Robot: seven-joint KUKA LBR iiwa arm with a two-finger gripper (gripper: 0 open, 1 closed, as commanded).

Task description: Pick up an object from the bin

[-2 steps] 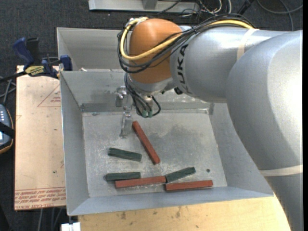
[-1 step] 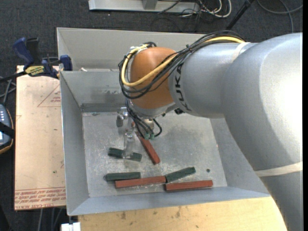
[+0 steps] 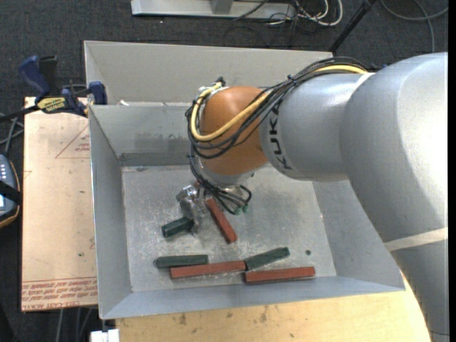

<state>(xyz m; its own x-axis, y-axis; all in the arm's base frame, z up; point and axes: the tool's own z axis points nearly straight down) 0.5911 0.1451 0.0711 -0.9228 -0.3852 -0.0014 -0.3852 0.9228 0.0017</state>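
**Down among the blocks, pick not yet made**

Reaches into the grey metal bin from the view's right, with the claw set low beneath the rounded orange wrist cover, close to the bin floor. Cannot tell whether the claw stands wide or narrow, nor whether it has closed on anything; too dark and crowded at that spot to judge.

Nearest to the claw: a short dark green block, just below it and toward the view's left, touching it or very nearly. Just beside the claw on the other side, a slanted red-brown stick, flat on the floor. Well below the claw, along the near wall, a loose row of four bars: a dark green bar, a long red-brown bar, a second dark green bar and a second red-brown bar.

Judged from this: approach done, descent as good as done. Nothing raised clear of the floor. Left to do: close firmly on one piece, most likely the short green block or the slanted stick, then lift it out above the rim.
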